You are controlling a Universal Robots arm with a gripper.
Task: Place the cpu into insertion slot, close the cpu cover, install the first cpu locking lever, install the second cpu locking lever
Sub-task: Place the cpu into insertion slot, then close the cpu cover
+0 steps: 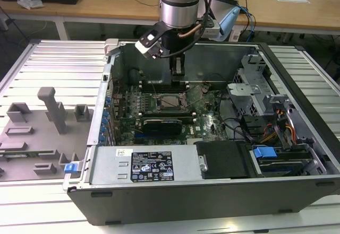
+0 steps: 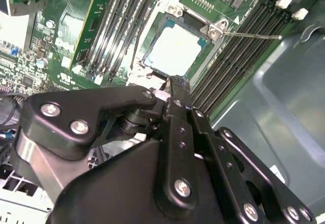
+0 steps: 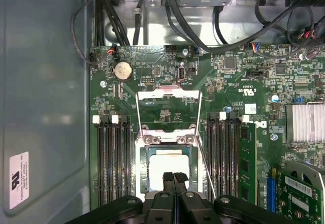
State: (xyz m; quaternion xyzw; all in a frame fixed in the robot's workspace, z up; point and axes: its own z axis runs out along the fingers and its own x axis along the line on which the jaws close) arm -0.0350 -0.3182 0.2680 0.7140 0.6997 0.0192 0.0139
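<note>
First wrist view puts the cpu point(image 3: 162, 162) flat inside the insertion slot point(image 3: 144, 176), its pale top sitting square within the black rim, so the seating step looks done. The cpu cover point(image 3: 169, 96) is not yet down. Its windowed frame is swung open over the green motherboard point(image 3: 152, 66), on the side of the slot away from the pincer point(image 3: 173, 176).

In the exterior view the pincer hangs at about twelve o'clock of the slot, inside the computer case point(image 1: 212, 202). The open cover seems to lie toward three o'clock of the slot, though that is hard to make out there. The pincer is narrow, its two fingers pressed together with nothing between them. In both wrist views the tips sit over one edge of the chip; I cannot tell whether they touch it.

Closing the cover reads as the step in hand. Shut fingers suit it as a pusher: they would need to catch the frame's free edge and sweep it over its hinge without dragging across the chip. A locking lever point(image 2: 251, 35) juts out over the memory slots point(image 2: 238, 61). The levers need to stay clear so that the frame lands flat with its window around the chip's raised top. The main risk is nudging the chip askew.
</note>
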